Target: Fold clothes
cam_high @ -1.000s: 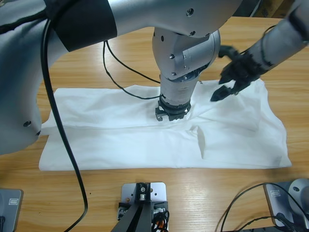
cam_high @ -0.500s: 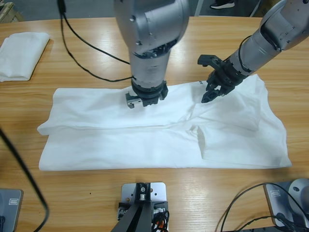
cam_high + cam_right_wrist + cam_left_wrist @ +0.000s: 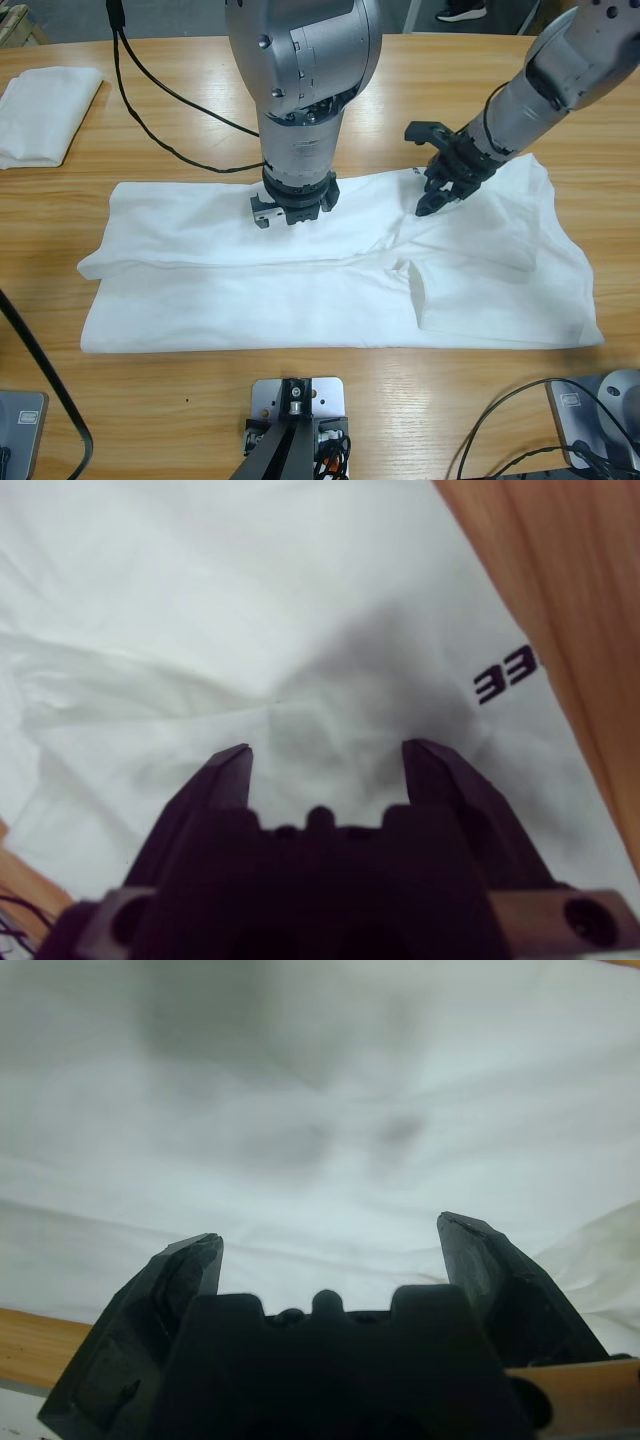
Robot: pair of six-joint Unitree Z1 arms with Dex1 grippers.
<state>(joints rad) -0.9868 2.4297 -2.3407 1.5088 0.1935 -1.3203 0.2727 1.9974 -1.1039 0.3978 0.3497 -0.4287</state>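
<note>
The clothes are one large white T-shirt (image 3: 300, 290) lying flat and wide across the table, partly folded, with a small flap near its middle right. My left gripper (image 3: 290, 212) points straight down over the shirt's upper middle. In the left wrist view it (image 3: 330, 1245) is open just above the fabric (image 3: 320, 1110), holding nothing. My right gripper (image 3: 428, 200) reaches in from the upper right over the shirt's top edge. Seen from the right wrist, it (image 3: 330, 755) is open over the creased cloth (image 3: 200, 600).
A small black "33" print (image 3: 505, 675) sits near the shirt's edge beside bare wood. A folded white cloth (image 3: 45, 115) lies at the table's far left. A black cable (image 3: 170, 95) trails over the table behind the shirt. More cables (image 3: 500, 430) lie at the bottom right.
The left arm has swung left across the shirt, from the centre to the upper middle. The right gripper has moved left along the shirt's top edge. The shirt lies as before.
</note>
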